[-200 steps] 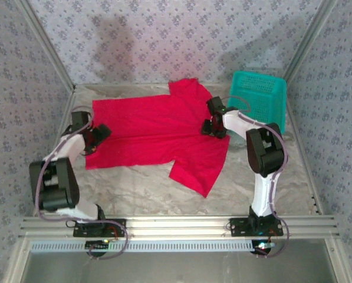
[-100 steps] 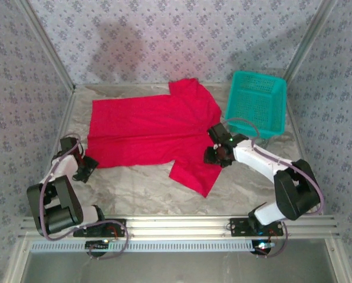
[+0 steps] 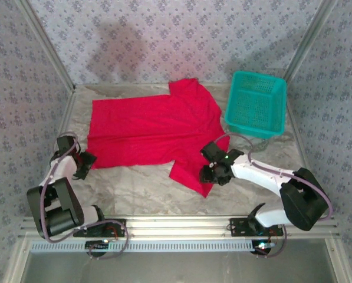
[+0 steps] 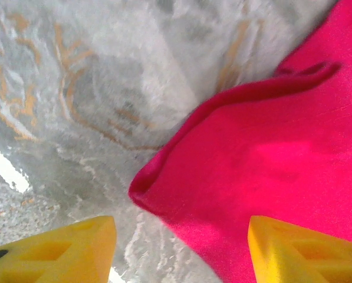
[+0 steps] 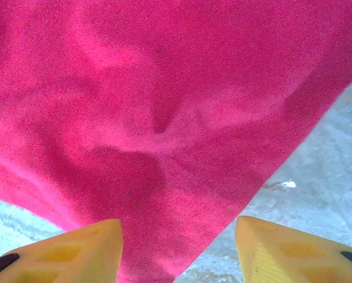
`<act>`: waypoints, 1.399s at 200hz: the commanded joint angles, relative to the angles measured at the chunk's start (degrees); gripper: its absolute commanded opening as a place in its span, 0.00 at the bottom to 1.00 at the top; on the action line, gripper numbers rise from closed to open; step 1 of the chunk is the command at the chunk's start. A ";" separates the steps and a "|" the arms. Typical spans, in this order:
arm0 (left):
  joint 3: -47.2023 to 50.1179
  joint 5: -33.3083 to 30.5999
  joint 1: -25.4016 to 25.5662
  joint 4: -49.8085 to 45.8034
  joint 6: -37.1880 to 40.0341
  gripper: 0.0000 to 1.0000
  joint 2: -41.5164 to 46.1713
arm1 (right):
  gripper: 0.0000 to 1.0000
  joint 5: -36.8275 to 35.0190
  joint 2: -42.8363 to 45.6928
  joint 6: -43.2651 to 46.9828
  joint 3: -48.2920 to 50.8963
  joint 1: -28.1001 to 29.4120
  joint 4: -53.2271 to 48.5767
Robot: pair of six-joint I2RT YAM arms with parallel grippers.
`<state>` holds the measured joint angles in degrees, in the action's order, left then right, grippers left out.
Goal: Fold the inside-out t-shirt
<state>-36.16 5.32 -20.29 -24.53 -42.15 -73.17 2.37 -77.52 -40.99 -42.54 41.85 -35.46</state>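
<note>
The inside-out t-shirt, bright red, lies spread flat on the table with its hem to the left and its sleeves at the top and bottom right. My left gripper hovers at the shirt's near-left hem corner, jaws open with the corner between the yellow fingers. My right gripper sits over the near sleeve, open, its yellow fingertips straddling the sleeve's edge. Nothing is held by either gripper.
A teal mesh basket stands at the back right, close to the shirt's collar side. Bare marbled tabletop lies in front of the shirt. Patterned walls close in the left, right and back.
My left gripper has moved down to the near-left hem corner and narrowed its jaws. My right arm has swung from the shirt's middle down to the near sleeve.
</note>
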 commanded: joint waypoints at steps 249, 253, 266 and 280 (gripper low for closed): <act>-12.52 4.93 0.03 -7.03 -2.20 0.00 6.71 | 0.00 -15.82 -0.09 4.23 -16.11 2.54 -6.20; -13.16 5.15 0.15 -7.54 -2.46 0.00 7.45 | 0.00 -16.02 0.33 4.49 -16.89 1.86 -6.26; -16.00 5.47 0.66 -8.78 -3.27 0.00 9.81 | 0.00 -16.93 1.69 8.36 -21.20 -0.54 -7.00; -20.58 6.13 1.11 -9.80 -4.56 0.00 11.63 | 0.00 -18.60 3.25 11.55 -27.62 -3.08 -8.13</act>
<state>-49.56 9.65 -19.84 -30.57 -44.21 -65.21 -10.98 -77.65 -37.26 -61.17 42.22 -40.93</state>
